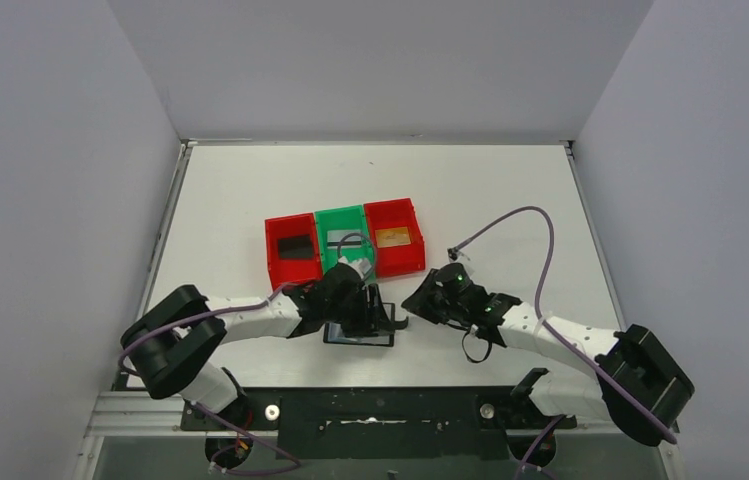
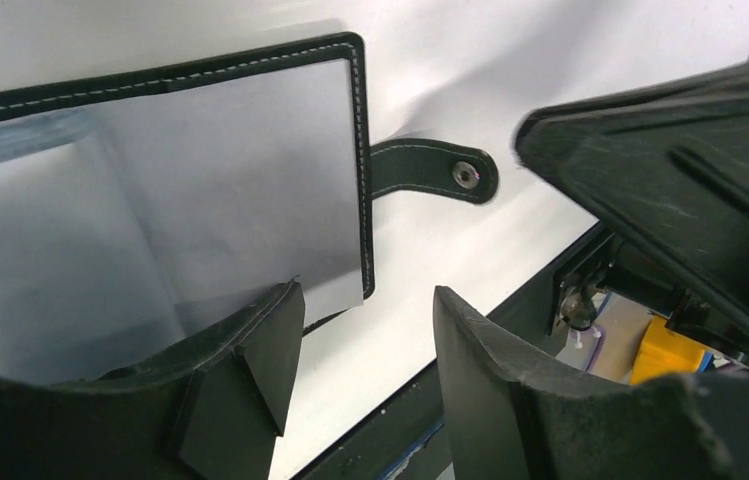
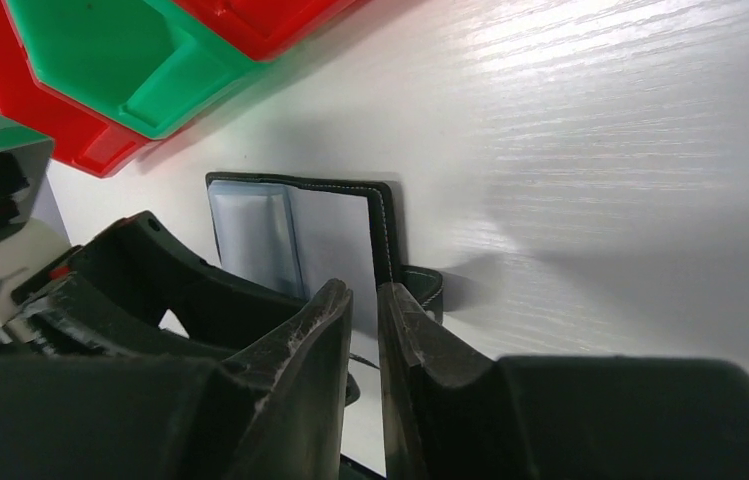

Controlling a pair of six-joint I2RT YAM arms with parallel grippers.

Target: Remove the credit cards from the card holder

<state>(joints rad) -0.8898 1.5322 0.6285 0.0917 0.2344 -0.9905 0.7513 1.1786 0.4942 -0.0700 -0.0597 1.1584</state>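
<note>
On the white table (image 1: 250,190), between grey walls (image 1: 50,150), the card holder (image 2: 200,180) lies open; left gripper (image 2: 365,300) spread, right gripper (image 3: 365,290) a slit apart.

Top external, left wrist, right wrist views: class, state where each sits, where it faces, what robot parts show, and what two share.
Top external: above and behind, looking down on the table; both arms, left claw, right claw.
Left wrist: on left arm, facing the open card holder; own fingers.
Right wrist: on right arm, facing card holder and green bin; own fingers.
Shared: both wrist views show the snap tab.
</note>
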